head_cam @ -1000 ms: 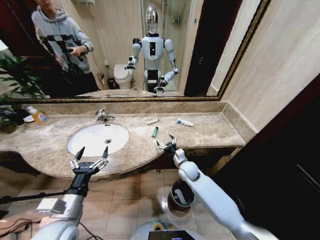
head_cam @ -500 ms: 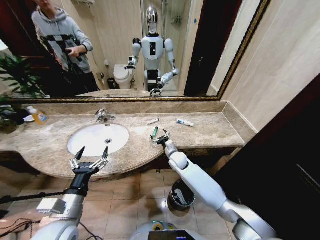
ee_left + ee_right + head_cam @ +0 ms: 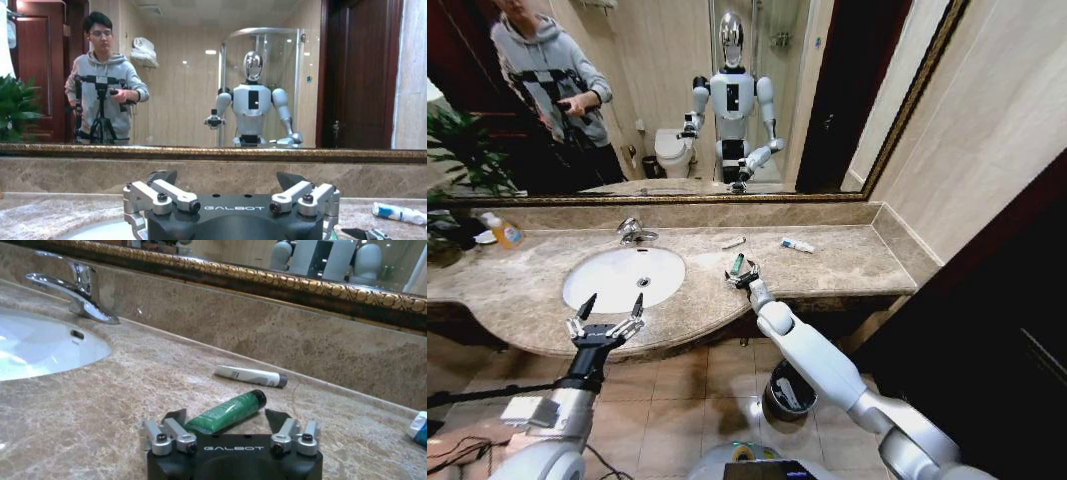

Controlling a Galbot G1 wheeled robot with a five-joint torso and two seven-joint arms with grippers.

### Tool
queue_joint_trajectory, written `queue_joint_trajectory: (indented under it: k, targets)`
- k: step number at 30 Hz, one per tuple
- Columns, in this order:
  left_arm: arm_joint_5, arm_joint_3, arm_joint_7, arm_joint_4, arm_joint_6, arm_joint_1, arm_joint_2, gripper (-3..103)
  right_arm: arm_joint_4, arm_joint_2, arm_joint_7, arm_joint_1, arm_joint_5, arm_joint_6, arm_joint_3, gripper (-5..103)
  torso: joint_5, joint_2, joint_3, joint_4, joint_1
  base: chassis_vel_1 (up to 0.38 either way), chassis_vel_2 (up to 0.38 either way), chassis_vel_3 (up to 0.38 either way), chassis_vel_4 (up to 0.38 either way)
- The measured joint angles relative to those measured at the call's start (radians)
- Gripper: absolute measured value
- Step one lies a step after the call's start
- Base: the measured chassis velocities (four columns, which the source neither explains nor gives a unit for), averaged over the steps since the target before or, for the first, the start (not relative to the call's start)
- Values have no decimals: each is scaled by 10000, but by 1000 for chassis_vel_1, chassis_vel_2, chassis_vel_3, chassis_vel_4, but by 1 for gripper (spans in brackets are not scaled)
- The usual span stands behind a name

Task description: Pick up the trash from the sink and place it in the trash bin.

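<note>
- Green tube (image 3: 737, 264) with its black cap lies on the marble counter (image 3: 847, 262) to the right of the sink (image 3: 623, 277), in the head view. The right gripper (image 3: 741, 277) reaches over the counter's front edge with its fingers spread, one on each side of the tube's near end; they have not closed on it.
- Farther back on the same counter lie a small white tube (image 3: 733, 242) and a white tube with a blue end (image 3: 796, 244), both well apart from the gripper, with bare marble between them.
- The trash bin (image 3: 789, 388) stands on the tiled floor below the counter, under the right arm.
- The left gripper (image 3: 607, 318) hangs wide open and empty at the front rim of the sink.
- From the left wrist view, the left gripper (image 3: 233, 200) faces the mirror, fingers far apart, nothing between them; the blue-ended tube (image 3: 399, 213) lies off to one side.
- From the right wrist view, the right gripper (image 3: 230, 432) straddles the green tube (image 3: 227, 411), whose capped end points toward the back wall. The small white tube (image 3: 250, 375) lies just beyond it; the faucet (image 3: 75, 287) and the sink (image 3: 40, 346) are well clear.
</note>
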Motion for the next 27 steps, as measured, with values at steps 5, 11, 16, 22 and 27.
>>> queue_joint_trajectory:
  k: [5, 11, 16, 22, 27]
  targets:
    - [0, 0, 0, 0, 0, 0, 0, 100, -63, -10, -21, -5, -3, 64, 78, 63, 0, 0, 0, 1, 0, 0, 0, 0, 0]
    - [0, 0, 0, 0, 0, 0, 0, 100, -37, -139, -35, -45, 39, 102, 152, 36, 1, 2, 0, 0, 0, 0, 0, 0, 0]
    - [0, 0, 0, 0, 0, 0, 0, 100, 23, -165, -34, -74, 67, 104, 180, 20, 1, 2, 0, 0, 0, 0, 0, 0, 0]
    - [0, 0, 0, 1, 0, 0, 0, 100, 69, -166, -23, -106, 78, 119, 191, 4, 1, 2, 0, 0, 0, 0, 0, 0, 0]
    - [0, 0, 0, 0, 0, 0, 0, 100, 203, -206, 4, -149, 112, 130, 204, 0, 1, 1, 0, 0, 0, 0, 0, 0, 0]
